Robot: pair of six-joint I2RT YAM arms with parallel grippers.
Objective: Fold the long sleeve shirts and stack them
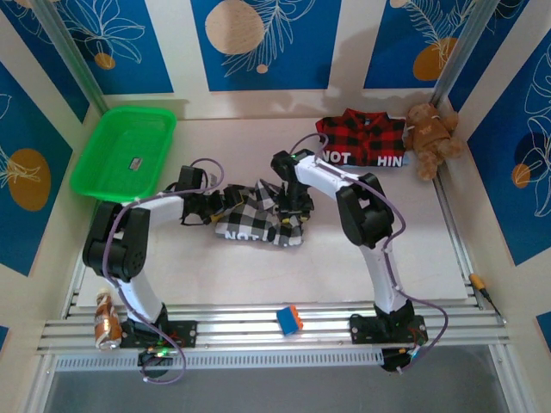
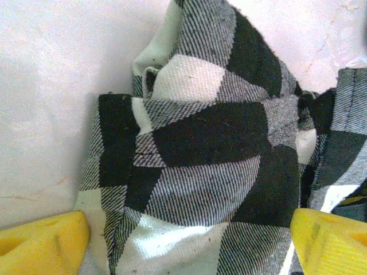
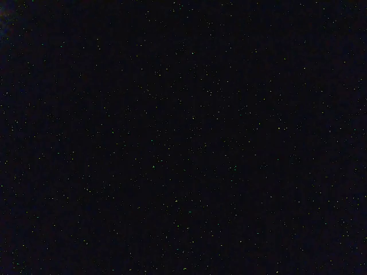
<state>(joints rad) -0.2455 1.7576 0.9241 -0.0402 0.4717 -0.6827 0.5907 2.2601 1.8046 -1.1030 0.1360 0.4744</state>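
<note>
The black-and-white checked shirt (image 1: 258, 217) lies crumpled mid-table. In the left wrist view its folds (image 2: 200, 143) lie bunched right under the camera. My left gripper (image 1: 225, 200) is at the shirt's left edge and is open. Its yellow fingertips (image 2: 43, 243) stand wide apart over the cloth, and the gripper (image 2: 189, 240) holds nothing. My right gripper (image 1: 291, 203) is pressed down into the shirt's right side, its yellow fingertips a little apart. The right wrist view is black. The red-and-black plaid shirt (image 1: 362, 142), with white letters on a black band, lies flat at the back right.
A green plastic basket (image 1: 125, 151) sits at the back left. A brown teddy bear (image 1: 433, 138) leans in the back right corner beside the plaid shirt. A small blue-and-orange object (image 1: 289, 319) rests on the front rail, and a can (image 1: 107, 320) stands by the left base.
</note>
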